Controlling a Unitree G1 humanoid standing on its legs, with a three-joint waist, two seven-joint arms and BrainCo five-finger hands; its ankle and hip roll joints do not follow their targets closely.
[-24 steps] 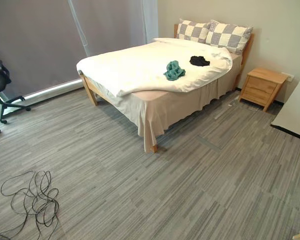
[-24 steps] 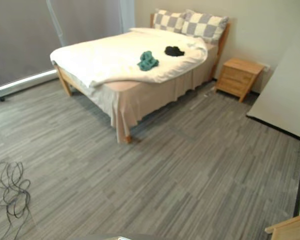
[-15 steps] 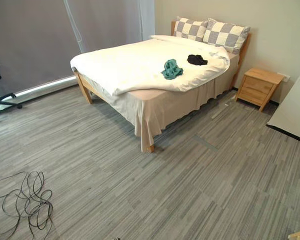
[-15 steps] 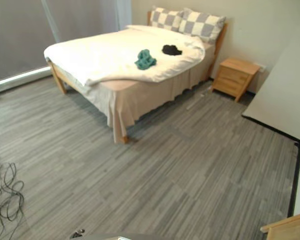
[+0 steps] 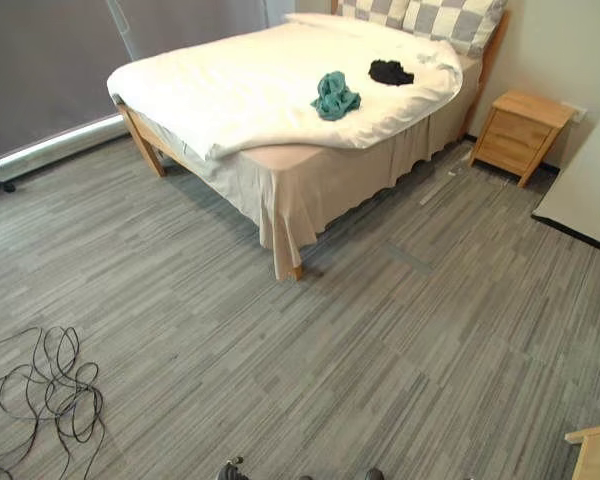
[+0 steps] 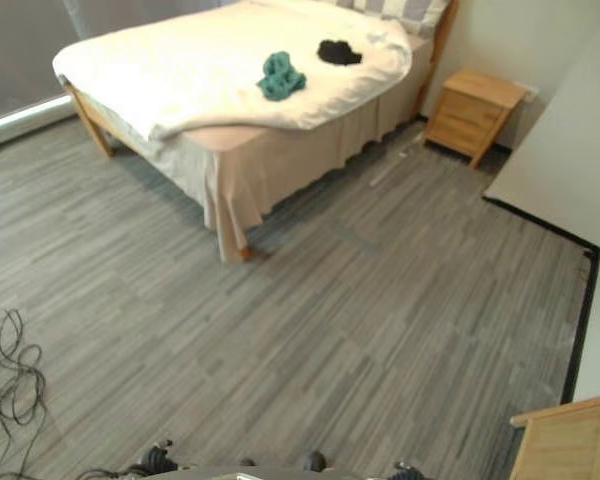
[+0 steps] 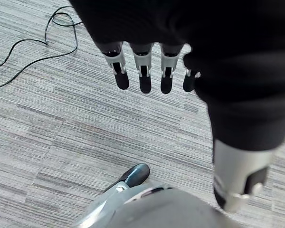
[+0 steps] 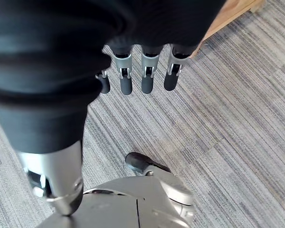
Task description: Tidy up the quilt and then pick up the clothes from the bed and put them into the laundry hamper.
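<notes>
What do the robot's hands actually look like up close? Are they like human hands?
Roughly, yes. The left hand and right hand look alike: each has a row of slim silver fingers ending in rounded dark tips, with small dark slots along them. A thicker silver thumb sits apart from the row. A black ribbed cover wraps the back of each hand and the wrist.

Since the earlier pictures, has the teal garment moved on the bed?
No. The teal garment lies on the white quilt at the same place beside the black garment. The whole picture has shifted, so the camera moved.
</notes>
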